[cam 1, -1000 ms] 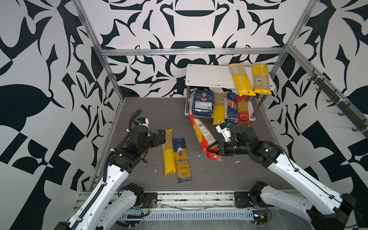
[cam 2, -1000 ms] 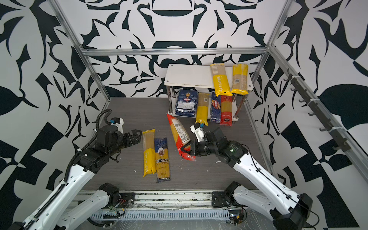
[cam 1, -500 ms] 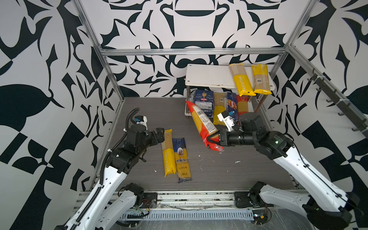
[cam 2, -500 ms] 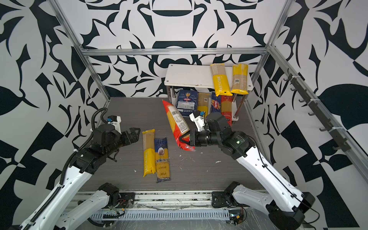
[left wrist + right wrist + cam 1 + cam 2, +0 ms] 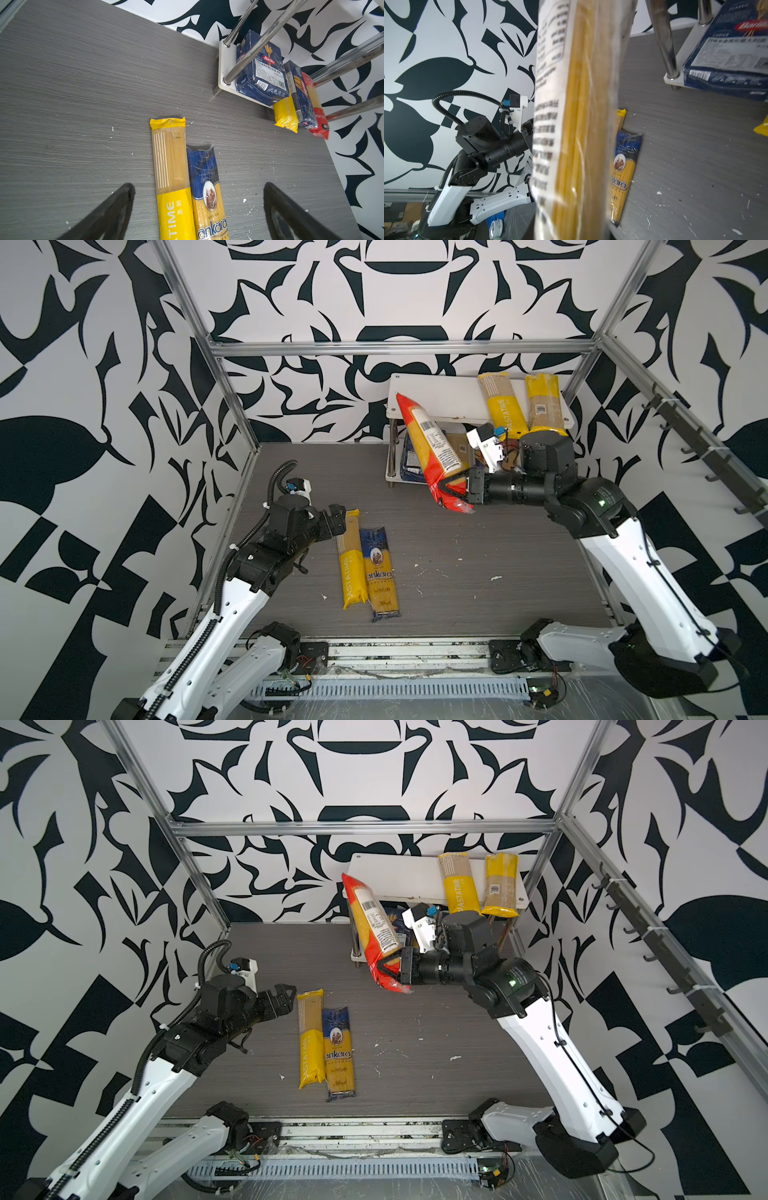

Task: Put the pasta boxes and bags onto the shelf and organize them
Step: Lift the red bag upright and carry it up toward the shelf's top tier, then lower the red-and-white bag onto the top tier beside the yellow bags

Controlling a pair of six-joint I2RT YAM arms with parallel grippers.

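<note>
**1. Right fingers.** My right fingers [image 5: 453, 486] are pressed together on the red-ended bag [image 5: 432, 448], pinching it near its lower red end. The bag is clear of the tabletop [image 5: 478, 572] and stands tilted. Its upper red tip lies at the front left corner of the shelf [image 5: 440, 393], level with the top board. I cannot tell whether the tip touches that board. In the right wrist view the bag fills the middle of the frame, showing its label and tan pasta.

**2. Left fingers.** My left fingers [image 5: 116, 209] are spread wide and hold nothing. In both top views they hover just left of the far end of the tabletop PASTATIME bag [image 5: 351, 560].

**3. Tabletop.** The tabletop PASTATIME bag and the ankara bag [image 5: 380, 572] lie flat, side by side and touching along their long edges. The ankara bag is on the right and sits slightly nearer my base.

**4. Shelf, top board.** Two bags lie side by side at the right end and overhang the front edge. They are the top-board PASTATIME bag [image 5: 500, 410] and, to its right, the barcode-up yellow bag [image 5: 544, 406].

**5. Shelf, lower board.** From the left it holds:
- the wide Barilla box [image 5: 264, 76]
- the lower yellow bag [image 5: 285, 114]
- the narrow Barilla box [image 5: 301, 99]
- the lower red bag [image 5: 315, 112]

The last three overhang the front edge.
</note>
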